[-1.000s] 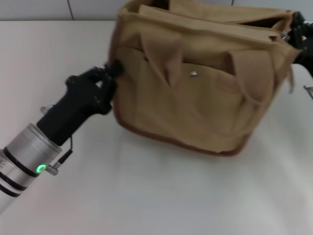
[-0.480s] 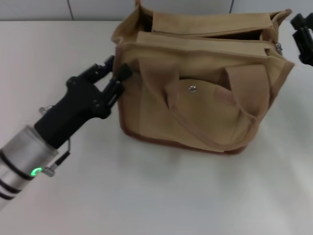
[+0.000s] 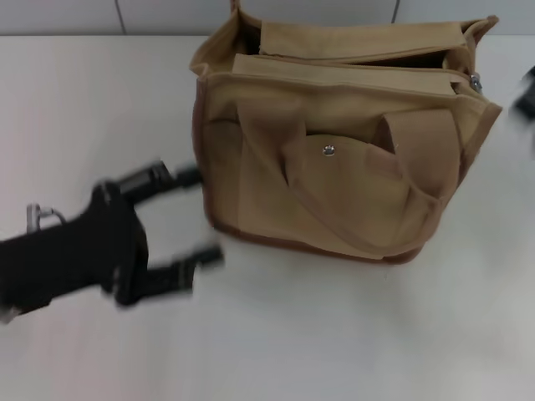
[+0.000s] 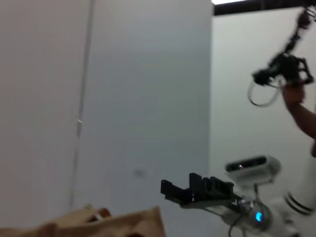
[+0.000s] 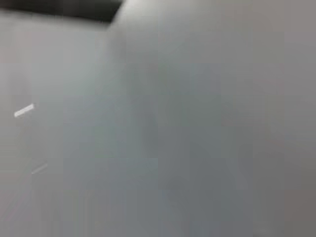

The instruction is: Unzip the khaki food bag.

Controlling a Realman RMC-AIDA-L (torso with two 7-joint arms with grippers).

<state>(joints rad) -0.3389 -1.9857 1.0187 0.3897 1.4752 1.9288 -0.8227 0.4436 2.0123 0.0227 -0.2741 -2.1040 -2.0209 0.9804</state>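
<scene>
- Your left gripper [image 3: 188,219] hung released, fingers spread, just beside the khaki food bag [image 3: 338,138], not touching it.
- Bag sat upright on the desk [image 3: 334,334], top gaping.
- Right gripper [image 3: 527,94] beyond the bag's far end; empty, whether open or shut unclear.

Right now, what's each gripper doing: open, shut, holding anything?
Left gripper: open, empty, beside the khaki food bag.
Right gripper: at the frame's right edge, empty; whether open or shut cannot be told.

Desk [image 3: 334,334]: bare in front of khaki food bag [image 3: 343,159]. Left claw [image 3: 188,217], spread wide, occupies space just beside bag's left wall. Bag top gapes open.
</scene>
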